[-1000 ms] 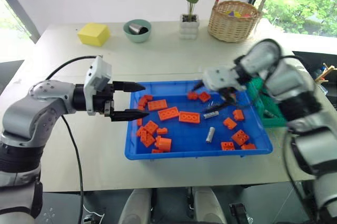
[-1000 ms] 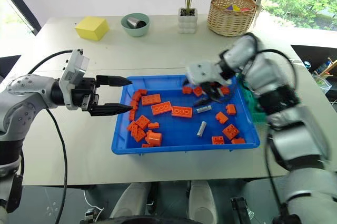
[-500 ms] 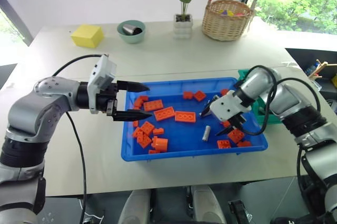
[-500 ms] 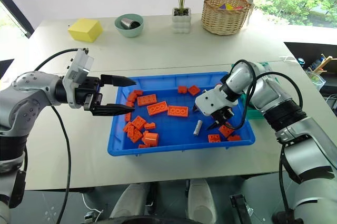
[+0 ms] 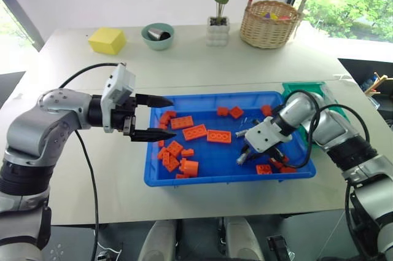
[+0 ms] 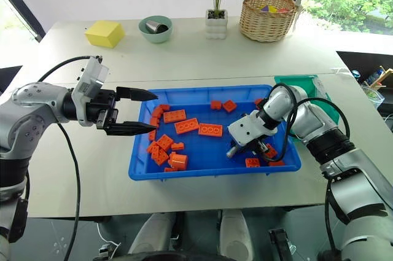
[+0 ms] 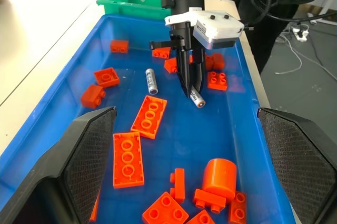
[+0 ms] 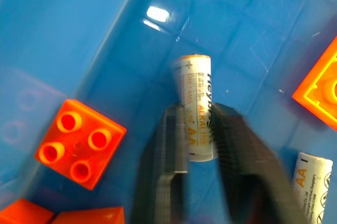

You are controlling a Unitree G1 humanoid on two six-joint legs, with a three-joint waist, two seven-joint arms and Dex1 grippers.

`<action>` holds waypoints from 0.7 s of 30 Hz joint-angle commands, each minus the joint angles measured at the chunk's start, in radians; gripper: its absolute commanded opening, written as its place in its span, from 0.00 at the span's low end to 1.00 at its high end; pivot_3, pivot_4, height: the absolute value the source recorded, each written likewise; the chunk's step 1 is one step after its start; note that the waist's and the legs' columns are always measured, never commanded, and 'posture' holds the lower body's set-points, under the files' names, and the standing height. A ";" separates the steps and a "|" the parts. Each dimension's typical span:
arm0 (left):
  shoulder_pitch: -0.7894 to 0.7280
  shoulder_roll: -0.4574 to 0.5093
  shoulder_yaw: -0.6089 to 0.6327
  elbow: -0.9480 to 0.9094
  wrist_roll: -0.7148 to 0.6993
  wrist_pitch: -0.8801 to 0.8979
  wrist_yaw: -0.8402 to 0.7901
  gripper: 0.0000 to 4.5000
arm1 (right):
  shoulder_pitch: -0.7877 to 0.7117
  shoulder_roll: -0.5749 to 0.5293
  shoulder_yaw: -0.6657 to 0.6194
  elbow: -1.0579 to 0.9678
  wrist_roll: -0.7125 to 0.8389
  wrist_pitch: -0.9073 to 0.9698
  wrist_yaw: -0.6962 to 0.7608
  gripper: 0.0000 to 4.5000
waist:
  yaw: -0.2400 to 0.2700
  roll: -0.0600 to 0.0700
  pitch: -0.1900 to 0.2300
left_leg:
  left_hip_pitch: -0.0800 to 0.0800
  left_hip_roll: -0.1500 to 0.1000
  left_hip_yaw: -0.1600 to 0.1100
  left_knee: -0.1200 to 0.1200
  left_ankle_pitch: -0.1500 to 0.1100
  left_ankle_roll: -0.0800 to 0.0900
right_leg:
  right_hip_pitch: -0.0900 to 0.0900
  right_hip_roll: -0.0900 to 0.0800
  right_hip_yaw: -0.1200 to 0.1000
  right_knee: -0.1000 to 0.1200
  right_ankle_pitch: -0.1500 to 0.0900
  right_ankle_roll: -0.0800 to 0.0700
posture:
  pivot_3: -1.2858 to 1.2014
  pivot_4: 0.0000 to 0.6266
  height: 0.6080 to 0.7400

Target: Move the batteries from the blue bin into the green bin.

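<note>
Your right gripper (image 7: 190, 88) is pointing down into the blue bin (image 5: 153, 178), and its two black fingers are clamping one battery (image 8: 196, 109) between them; the right wrist view is showing the white cylinder with the letters AA sitting between the pads, with the blue floor just under it. You are seeing a second battery (image 7: 151, 81) lying free on the bin floor, near the held one but not touching it. Orange bricks (image 5: 195, 132) are lying scattered around both of them, most of them in the half of the bin on your left arm's side. Your left gripper (image 5: 153, 117) is hanging level over the left edge of the blue bin, pointing toward the right arm, and its fingers are standing apart with nothing between them. The green bin (image 5: 304, 89) is standing on the table just beside the far right corner of the blue bin, behind your right arm. Farther back on the table a yellow block (image 5: 107, 40), a teal bowl (image 5: 159, 35), a small potted plant (image 5: 219, 3) and a wicker basket (image 5: 272, 23) are standing in a row.
</note>
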 commanded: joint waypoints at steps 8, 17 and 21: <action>-0.005 0.006 0.026 -0.015 -0.010 -0.017 -0.005 1.00 | -0.052 -0.135 -0.375 -0.103 0.118 0.446 -0.221 0.04 | 0.016 0.000 0.000 | -0.001 0.000 -0.001 0.000 0.000 0.000 | 0.000 -0.001 0.000 -0.001 0.000 0.000 | 0.52 0.24 0.71; -0.025 -0.011 0.006 0.010 0.003 -0.031 -0.013 1.00 | 0.231 -0.341 -0.557 -0.095 0.073 0.528 -0.387 0.04 | 0.019 0.000 0.000 | -0.002 0.000 0.002 0.000 -0.001 0.001 | -0.001 -0.002 0.000 -0.003 0.000 0.000 | 0.52 0.24 0.71; -0.045 -0.027 -0.005 0.030 0.012 -0.039 -0.021 1.00 | 0.305 -0.360 -0.580 -0.048 0.014 0.502 -0.492 0.04 | 0.006 0.000 0.000 | -0.002 0.000 0.002 0.000 -0.001 0.001 | -0.001 -0.001 0.001 -0.001 0.000 0.000 | 0.52 0.24 0.71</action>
